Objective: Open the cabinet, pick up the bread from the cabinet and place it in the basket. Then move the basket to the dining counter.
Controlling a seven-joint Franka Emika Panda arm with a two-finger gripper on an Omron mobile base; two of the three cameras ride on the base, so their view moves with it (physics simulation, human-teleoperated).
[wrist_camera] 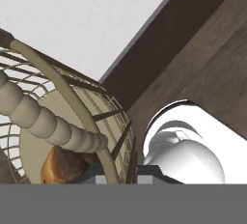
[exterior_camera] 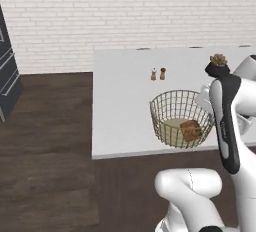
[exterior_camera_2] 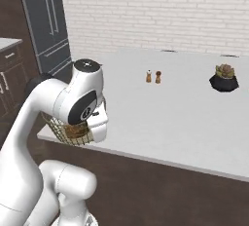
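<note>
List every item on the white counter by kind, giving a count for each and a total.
Round tan wire-mesh basket: 1
Golden-brown bread roll, inside it: 1
Small brown shakers: 2
Potted plant in dark pot: 1
Total: 5

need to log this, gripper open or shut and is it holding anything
gripper: shut on the rim of the basket, bread inside, over the near edge of the dining counter.

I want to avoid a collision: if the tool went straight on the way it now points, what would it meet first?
Probably the basket: its wire rim passes between the tool's shut tips. Just beyond lies the bread on the basket floor; depth is unclear.
</note>
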